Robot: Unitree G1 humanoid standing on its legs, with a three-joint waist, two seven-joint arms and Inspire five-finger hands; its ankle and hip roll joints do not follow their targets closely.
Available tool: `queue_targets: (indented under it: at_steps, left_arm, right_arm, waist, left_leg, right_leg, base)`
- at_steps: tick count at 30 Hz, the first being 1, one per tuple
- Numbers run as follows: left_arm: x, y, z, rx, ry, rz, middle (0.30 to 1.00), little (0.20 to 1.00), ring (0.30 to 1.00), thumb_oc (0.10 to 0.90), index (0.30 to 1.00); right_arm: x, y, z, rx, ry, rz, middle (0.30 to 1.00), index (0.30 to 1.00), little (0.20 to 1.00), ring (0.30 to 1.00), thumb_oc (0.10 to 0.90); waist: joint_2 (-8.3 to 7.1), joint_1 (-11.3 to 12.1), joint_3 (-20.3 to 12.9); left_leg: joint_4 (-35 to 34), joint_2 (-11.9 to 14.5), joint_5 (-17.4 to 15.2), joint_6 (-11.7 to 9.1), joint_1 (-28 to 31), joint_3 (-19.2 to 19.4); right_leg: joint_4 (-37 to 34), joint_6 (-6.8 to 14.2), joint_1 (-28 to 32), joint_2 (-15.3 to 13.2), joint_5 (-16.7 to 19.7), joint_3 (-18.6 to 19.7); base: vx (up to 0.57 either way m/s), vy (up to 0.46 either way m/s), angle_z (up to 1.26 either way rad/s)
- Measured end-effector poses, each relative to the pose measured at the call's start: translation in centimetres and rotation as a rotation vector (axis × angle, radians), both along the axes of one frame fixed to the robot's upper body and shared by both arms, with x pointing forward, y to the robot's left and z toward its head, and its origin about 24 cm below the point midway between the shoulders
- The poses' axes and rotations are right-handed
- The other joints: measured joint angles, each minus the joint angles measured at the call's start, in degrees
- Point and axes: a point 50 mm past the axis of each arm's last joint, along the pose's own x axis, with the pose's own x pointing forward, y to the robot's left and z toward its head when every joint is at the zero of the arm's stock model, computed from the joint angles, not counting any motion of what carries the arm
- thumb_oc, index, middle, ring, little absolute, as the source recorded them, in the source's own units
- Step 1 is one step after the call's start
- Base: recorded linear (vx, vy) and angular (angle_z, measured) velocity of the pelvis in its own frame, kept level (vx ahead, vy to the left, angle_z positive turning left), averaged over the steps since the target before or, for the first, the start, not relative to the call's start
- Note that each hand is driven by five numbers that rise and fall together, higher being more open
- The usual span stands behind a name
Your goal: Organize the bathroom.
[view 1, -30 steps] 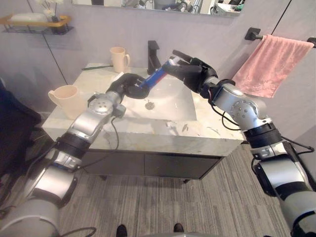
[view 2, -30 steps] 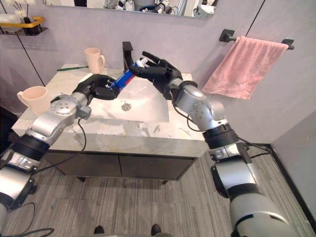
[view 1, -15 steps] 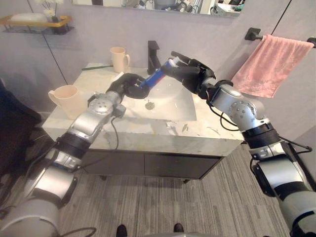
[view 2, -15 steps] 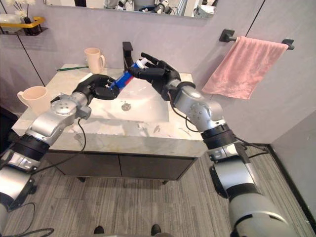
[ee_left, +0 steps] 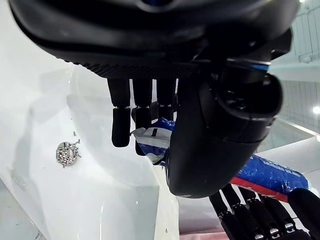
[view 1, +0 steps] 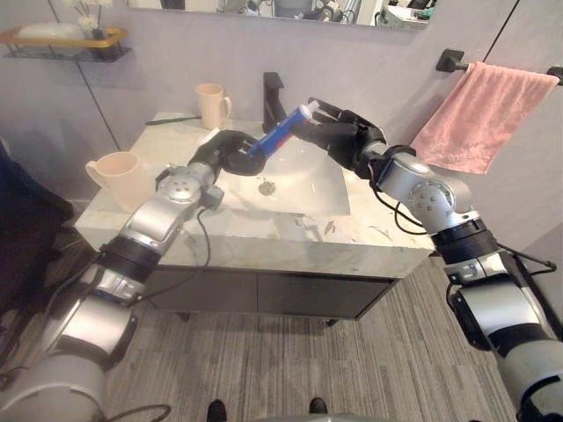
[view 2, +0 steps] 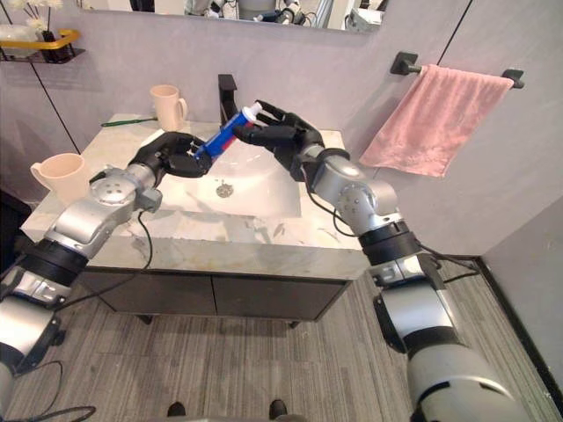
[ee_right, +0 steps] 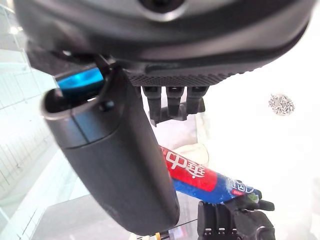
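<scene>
Left robot hand (view 1: 230,149) has its fingers curled round the lower end of a blue toothpaste tube (view 1: 280,134) above the sink (view 1: 303,189); right robot hand (view 1: 339,134) is open around the tube's capped end near the black faucet (view 1: 273,98).

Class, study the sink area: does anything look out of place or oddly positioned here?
Yes. A blue toothpaste tube is held in mid-air over the sink basin, gripped at its lower end by the left hand only. A green toothbrush lies loose on the counter beside the cup rather than in it.
</scene>
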Motion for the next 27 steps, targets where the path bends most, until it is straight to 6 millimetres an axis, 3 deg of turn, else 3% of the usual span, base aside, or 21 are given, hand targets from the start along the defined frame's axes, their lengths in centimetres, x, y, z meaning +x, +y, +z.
queue_targets:
  at_steps: [2, 3, 4, 5, 12, 13, 14, 15, 27]
  left_arm:
    - [0.0, 0.0, 0.0, -0.002, 0.001, -0.001, 0.3, 0.3, 0.3, 0.4, 0.3]
    - [0.0, 0.0, 0.0, -0.003, 0.001, -0.001, 0.3, 0.3, 0.3, 0.4, 0.3]
    - [0.0, 0.0, 0.0, -0.003, 0.001, -0.001, 0.3, 0.3, 0.3, 0.4, 0.3]
    - [0.0, 0.0, 0.0, -0.003, 0.001, -0.001, 0.3, 0.3, 0.3, 0.4, 0.3]
    - [0.0, 0.0, 0.0, -0.003, 0.0, -0.002, 0.3, 0.3, 0.3, 0.4, 0.3]
    - [0.0, -0.1, 0.0, -0.004, 0.0, -0.007, 0.34, 0.34, 0.34, 0.427, 0.34]
    - [0.0, -0.2, 0.1, -0.004, 0.001, -0.02, 0.566, 0.566, 0.566, 0.577, 0.566]
    - [-0.1, -0.2, 0.0, -0.004, 0.003, -0.025, 0.9, 0.9, 0.9, 0.8, 0.9]
    - [-0.1, 0.3, 0.7, -0.04, -0.029, -0.006, 0.9, 0.9, 0.9, 0.8, 0.9]
  right_arm:
    - [0.0, 0.0, 0.0, 0.001, -0.001, 0.006, 0.9, 0.9, 0.9, 0.9, 0.8]
    - [0.0, 0.1, 0.0, 0.001, -0.002, 0.012, 0.761, 0.761, 0.761, 0.761, 0.707]
    - [0.0, 0.1, 0.0, 0.001, -0.003, 0.016, 0.493, 0.493, 0.493, 0.493, 0.529]
    - [0.0, 0.1, 0.0, 0.002, -0.004, 0.017, 0.319, 0.319, 0.319, 0.319, 0.413]
    - [-0.1, 0.2, 0.0, 0.002, -0.007, 0.034, 0.3, 0.3, 0.3, 0.3, 0.4]
    - [0.0, 0.1, 0.0, 0.001, -0.006, 0.03, 0.3, 0.3, 0.3, 0.3, 0.4]
    - [0.1, 0.0, -0.1, 0.0, 0.002, 0.013, 0.3, 0.3, 0.3, 0.3, 0.4]
    - [0.1, -0.1, -0.2, 0.001, 0.007, 0.007, 0.3, 0.3, 0.3, 0.3, 0.4]
    - [0.4, -0.8, -0.7, -0.009, 0.032, -0.022, 0.3, 0.3, 0.3, 0.3, 0.4]
  waist:
    - [0.0, 0.0, 0.0]
    - [0.0, 0.0, 0.0]
    - [0.0, 0.0, 0.0]
    - [0.0, 0.0, 0.0]
    - [0.0, 0.0, 0.0]
    - [0.0, 0.1, 0.0]
    - [-0.01, 0.1, 0.0]
    - [-0.01, 0.1, 0.0]
    - [-0.01, 0.0, 0.0]
  left_leg:
    - [0.0, 0.0, -0.1, 0.1, 0.0, 0.0]
    - [0.0, 0.0, -0.1, 0.1, 0.0, 0.0]
    - [0.0, 0.0, -0.1, 0.1, 0.0, 0.0]
    - [0.0, 0.0, -0.1, 0.1, 0.0, 0.0]
    - [0.0, 0.0, -0.1, 0.1, 0.0, 0.0]
    - [0.0, 0.0, -0.1, 0.1, 0.0, 0.0]
    - [0.0, 0.0, -0.1, 0.1, 0.0, 0.0]
    - [0.0, 0.0, -0.1, 0.1, 0.0, 0.0]
    - [0.0, 0.0, -0.1, 0.1, 0.0, 0.0]
  right_leg:
    - [0.0, 0.0, 0.0, 0.0, 0.0, 0.0]
    - [0.0, 0.0, 0.0, 0.0, 0.0, 0.0]
    - [0.0, 0.0, 0.0, 0.0, 0.0, 0.0]
    - [0.0, 0.0, 0.0, 0.0, 0.0, 0.0]
    - [0.0, 0.0, 0.0, 0.0, 0.0, 0.0]
    - [0.0, 0.0, 0.0, 0.0, 0.0, 0.0]
    - [0.0, 0.0, 0.0, 0.0, 0.0, 0.0]
    - [0.0, 0.0, 0.0, 0.0, 0.0, 0.0]
    - [0.0, 0.0, 0.0, 0.0, 0.0, 0.0]
  base:
    - [0.0, 0.0, 0.0]
    - [0.0, 0.0, 0.0]
    - [0.0, 0.0, 0.0]
    - [0.0, 0.0, 0.0]
    - [0.0, 0.0, 0.0]
    - [0.0, 0.0, 0.0]
    - [0.0, 0.0, 0.0]
    - [0.0, 0.0, 0.0]
    - [0.0, 0.0, 0.0]
